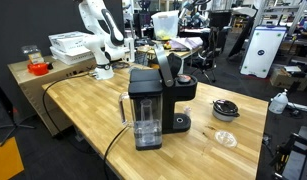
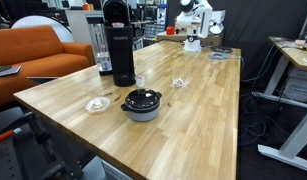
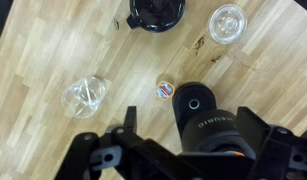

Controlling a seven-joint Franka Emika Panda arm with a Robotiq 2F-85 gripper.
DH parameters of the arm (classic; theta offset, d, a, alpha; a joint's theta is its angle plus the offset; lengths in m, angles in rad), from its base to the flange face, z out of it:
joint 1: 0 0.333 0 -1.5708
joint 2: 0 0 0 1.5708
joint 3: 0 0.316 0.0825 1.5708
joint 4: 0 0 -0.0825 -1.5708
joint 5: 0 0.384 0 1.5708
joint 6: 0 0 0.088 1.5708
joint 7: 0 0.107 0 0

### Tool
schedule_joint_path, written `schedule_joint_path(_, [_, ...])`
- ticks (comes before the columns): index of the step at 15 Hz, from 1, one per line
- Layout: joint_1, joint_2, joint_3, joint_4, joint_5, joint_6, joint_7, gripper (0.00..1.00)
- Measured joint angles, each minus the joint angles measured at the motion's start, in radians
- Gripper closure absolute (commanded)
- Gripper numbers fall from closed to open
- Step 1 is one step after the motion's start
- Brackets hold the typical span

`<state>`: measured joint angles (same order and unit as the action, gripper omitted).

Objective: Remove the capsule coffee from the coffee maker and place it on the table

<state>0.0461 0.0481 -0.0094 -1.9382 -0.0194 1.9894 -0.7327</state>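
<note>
Capsule [image 3: 165, 90]: lying on the bare tabletop [image 3: 53, 50], out of the machine, showing a small round face with an orange rim
Capsule's neighbours: sitting just beside the coffee maker [image 3: 198, 112], between it and a clear glass [image 3: 85, 95] that is standing farther off
Hand [image 3: 198, 130]: hanging high over the scene along the lower edge of the wrist view, its dark fingers [image 3: 123, 120] standing wide apart and gripping nothing
Capsule against hand: resting out ahead of the hand and lower down, apart from both fingers, with nothing touching it
Coffee maker: standing upright on the tabletop, showing its drip tray with a round ring from above in the wrist view; its black top is blending into the hand's dark frame, so I cannot tell where one ends
Water tank: facing the camera in an exterior view [image 1: 145, 125], looking clear
Black bowl [image 3: 156, 12]: sitting farther along the tabletop, well apart from the capsule
Clear dish [image 3: 228, 22]: lying near the black bowl
</note>
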Motion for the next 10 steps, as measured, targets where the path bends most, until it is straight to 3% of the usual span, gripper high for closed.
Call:
schedule_joint_path(4, [0.007,0.01,0.039,0.001,0.074,0.051,-0.1,0.0])
schedule_joint_path(10, [0.023,0.072,0.087,0.021,0.073,0.054,-0.187,0.0])
